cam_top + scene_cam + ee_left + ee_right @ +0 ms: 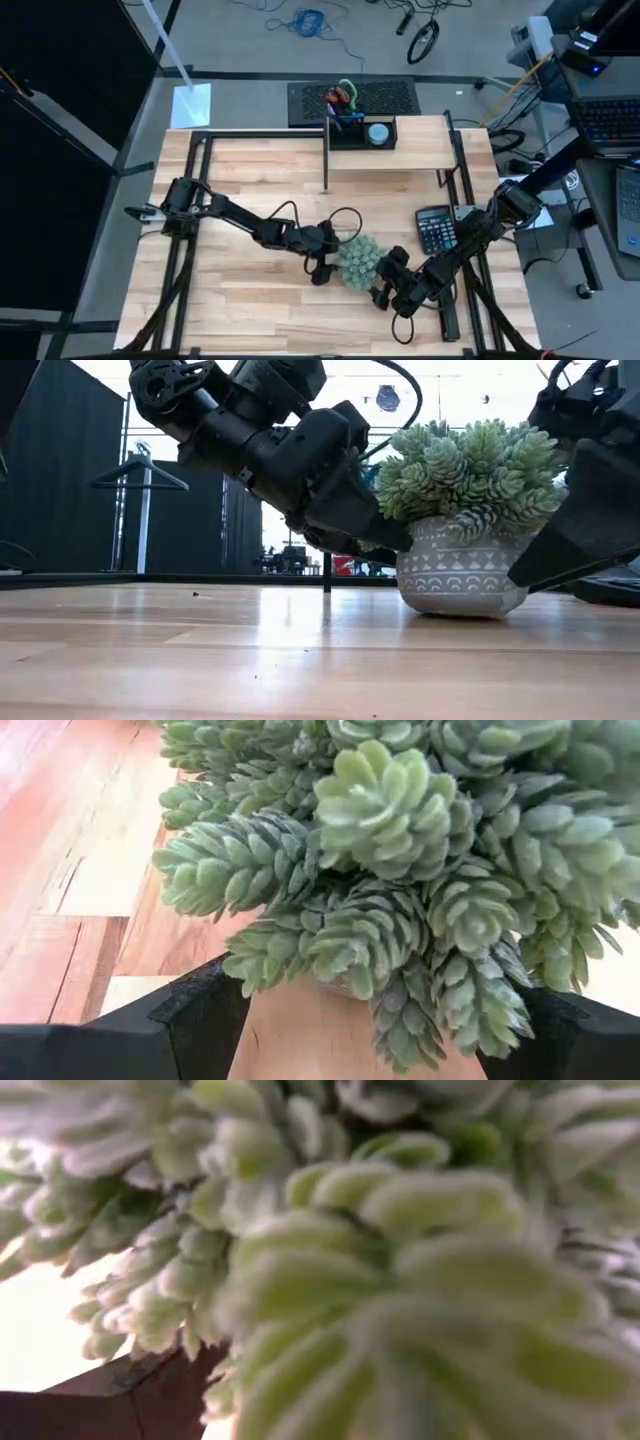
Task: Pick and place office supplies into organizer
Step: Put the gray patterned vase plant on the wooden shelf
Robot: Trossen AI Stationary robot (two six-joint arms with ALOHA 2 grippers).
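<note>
The left gripper (322,272) sits beside the potted succulent (360,260) at mid-bench, fingers spread. The right gripper (383,292) flanks the plant's other side — its grip probably released, though I cannot tell. The organizer (361,132) (scissors (342,97) inside) stands on the far shelf.

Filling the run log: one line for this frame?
left tool: open, at plant | right tool: at plant, opposite side | organizer: on riser, holds scissors, disc
</note>
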